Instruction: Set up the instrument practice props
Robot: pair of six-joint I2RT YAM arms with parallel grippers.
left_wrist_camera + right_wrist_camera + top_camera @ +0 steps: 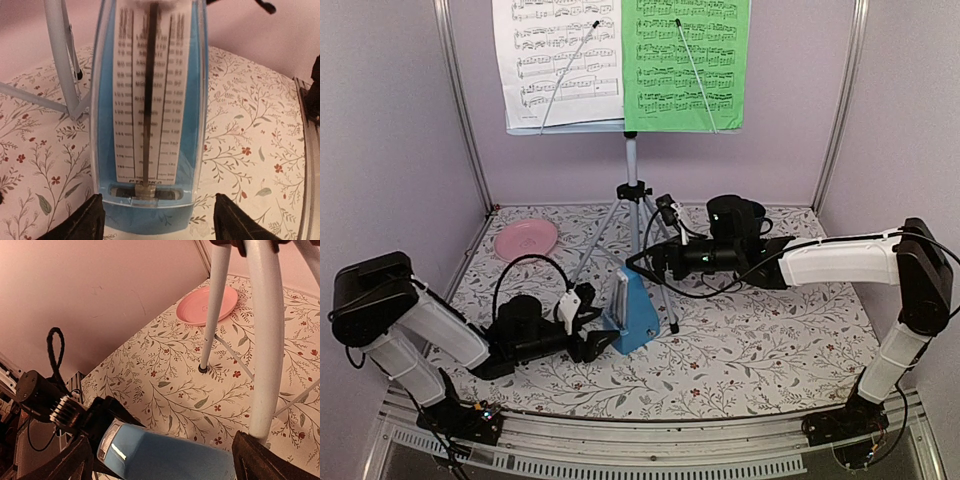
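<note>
Left hand (604, 343) lies low, fingers spread astride the blue metronome (633, 312).

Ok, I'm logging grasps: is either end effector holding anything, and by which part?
Nothing looks clamped. The left end effector is open astride the metronome base; the right end effector is open by a tripod leg.

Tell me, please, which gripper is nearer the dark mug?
Right. The right gripper is a short way left of the mug; the left gripper is farther, at the metronome.
</note>
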